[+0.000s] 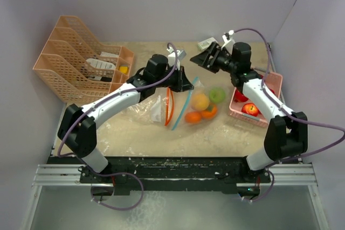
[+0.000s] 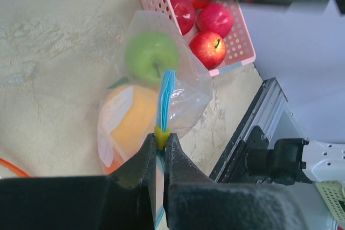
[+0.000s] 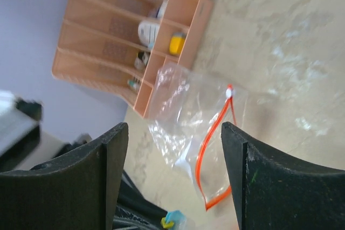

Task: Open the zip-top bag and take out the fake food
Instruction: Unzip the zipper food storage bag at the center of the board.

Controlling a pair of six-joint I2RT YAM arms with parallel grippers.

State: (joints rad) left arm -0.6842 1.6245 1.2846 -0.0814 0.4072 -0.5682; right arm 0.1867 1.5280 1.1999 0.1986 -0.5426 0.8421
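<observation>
The zip-top bag (image 1: 188, 103) is held by the left gripper (image 1: 187, 84).
Top view: the fake food (image 1: 200, 101) is seen in the bag, at 4 o'clock from that gripper. Left wrist: the yellow slider (image 2: 161, 136) is pinched. Right wrist: the right gripper (image 3: 175, 149) is spread wide.

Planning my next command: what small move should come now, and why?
Probably lower the open right gripper to pin the clear plastic zip-top bag: the left gripper pinches the small yellow slider on its blue zip, and nothing else holds it.
</observation>
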